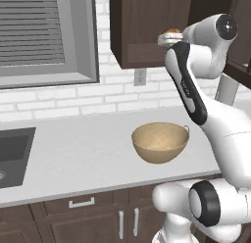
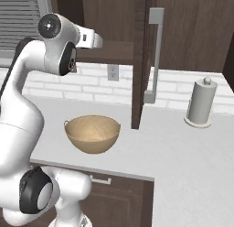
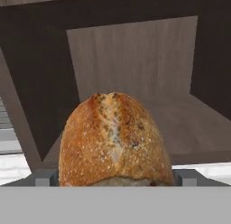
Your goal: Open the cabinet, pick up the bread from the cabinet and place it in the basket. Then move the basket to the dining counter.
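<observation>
The cabinet [image 2: 183,29] stands open, its door [image 2: 139,61] swung out edge-on with its silver bar handle [image 2: 155,56]. Held in my gripper, off the shelf, is the bread [image 3: 115,142], a golden-brown roll, also seen as bread [image 1: 172,31] at the shelf's front edge. My gripper [image 3: 116,178] is closed on the bread, reaching into the cabinet [image 1: 142,26], with the roll between its fingertips [image 3: 45,177]. The tan basket [image 1: 160,141] sits empty on the grey worktop below, also seen as basket [image 2: 93,133]. The dining counter is out of view.
A paper towel roll [image 2: 199,105] stands on the worktop at the right. A sink [image 1: 12,156] is set in at the far left under a window [image 1: 44,36]. A wall outlet [image 1: 140,76] sits below the cabinet. My arm arches over the basket.
</observation>
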You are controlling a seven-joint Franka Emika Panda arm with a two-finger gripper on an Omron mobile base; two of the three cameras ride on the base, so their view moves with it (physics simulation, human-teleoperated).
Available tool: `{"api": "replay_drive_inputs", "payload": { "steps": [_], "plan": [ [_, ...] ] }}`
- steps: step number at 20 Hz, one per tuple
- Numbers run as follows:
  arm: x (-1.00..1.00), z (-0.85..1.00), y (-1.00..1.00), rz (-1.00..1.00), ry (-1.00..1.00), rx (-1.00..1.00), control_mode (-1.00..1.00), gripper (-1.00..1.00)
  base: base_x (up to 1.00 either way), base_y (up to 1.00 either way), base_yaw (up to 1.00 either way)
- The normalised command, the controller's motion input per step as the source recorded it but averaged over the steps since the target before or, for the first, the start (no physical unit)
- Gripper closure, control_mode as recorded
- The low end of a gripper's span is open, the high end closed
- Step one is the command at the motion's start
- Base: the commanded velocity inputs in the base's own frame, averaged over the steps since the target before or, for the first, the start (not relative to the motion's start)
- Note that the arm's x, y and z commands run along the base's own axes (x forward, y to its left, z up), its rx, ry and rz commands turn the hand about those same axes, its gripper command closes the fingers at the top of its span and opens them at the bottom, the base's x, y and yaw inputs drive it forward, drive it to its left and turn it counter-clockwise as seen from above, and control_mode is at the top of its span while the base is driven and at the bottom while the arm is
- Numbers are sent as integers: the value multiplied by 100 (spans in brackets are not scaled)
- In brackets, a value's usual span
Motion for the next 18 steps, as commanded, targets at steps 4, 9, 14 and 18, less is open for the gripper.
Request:
{"api": "replay_drive_inputs", "payload": {
  "steps": [4, 9, 14, 18],
  "plan": [
    [-100, 1, -36, -24, 0, 6, -100, 100, 0, 0, 0],
    [-100, 9, -18, -13, 0, 8, -100, 100, 0, 0, 0],
    [-100, 27, -1, -4, 4, 7, -100, 100, 0, 0, 0],
    [-100, 18, 0, 1, 21, 2, -100, 100, 0, 0, 0]
  ]
}}
